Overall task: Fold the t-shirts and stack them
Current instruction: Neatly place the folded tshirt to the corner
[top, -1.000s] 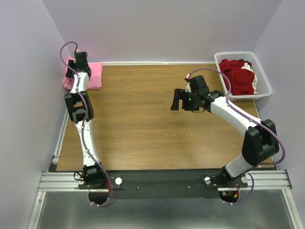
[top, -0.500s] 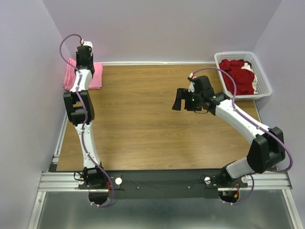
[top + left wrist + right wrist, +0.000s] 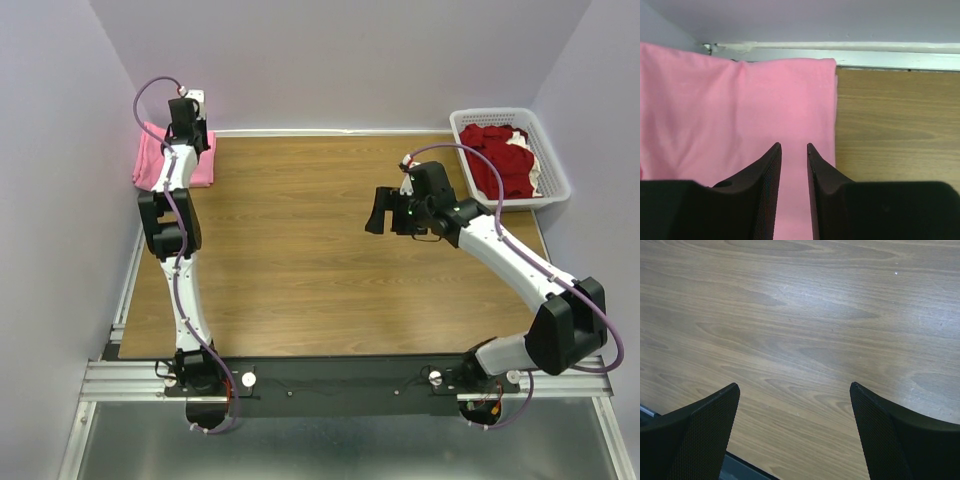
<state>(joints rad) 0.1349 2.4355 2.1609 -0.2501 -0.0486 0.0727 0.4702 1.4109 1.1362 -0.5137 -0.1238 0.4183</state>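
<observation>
The bright pink t-shirt (image 3: 149, 156) lies folded at the table's far left corner; in the left wrist view the pink t-shirt (image 3: 730, 105) fills the left side, its right edge straight along the wood. My left gripper (image 3: 188, 125) hovers over it, jaws a narrow gap apart with nothing between them (image 3: 794, 145). The dark red t-shirts (image 3: 498, 158) lie crumpled in the white basket (image 3: 505, 114) at the far right. My right gripper (image 3: 378, 212) is wide open and empty above bare wood (image 3: 795, 390) at mid-table.
The wooden table (image 3: 300, 250) runs to the back wall's white strip (image 3: 840, 47). A bit of white cloth (image 3: 520, 139) shows among the red shirts in the basket. The table's near edge shows at the lower left of the right wrist view (image 3: 650, 412).
My left gripper has risen off the pink shirt and shifted slightly right toward the back wall. My right arm has drifted a little right, gripper still open.
</observation>
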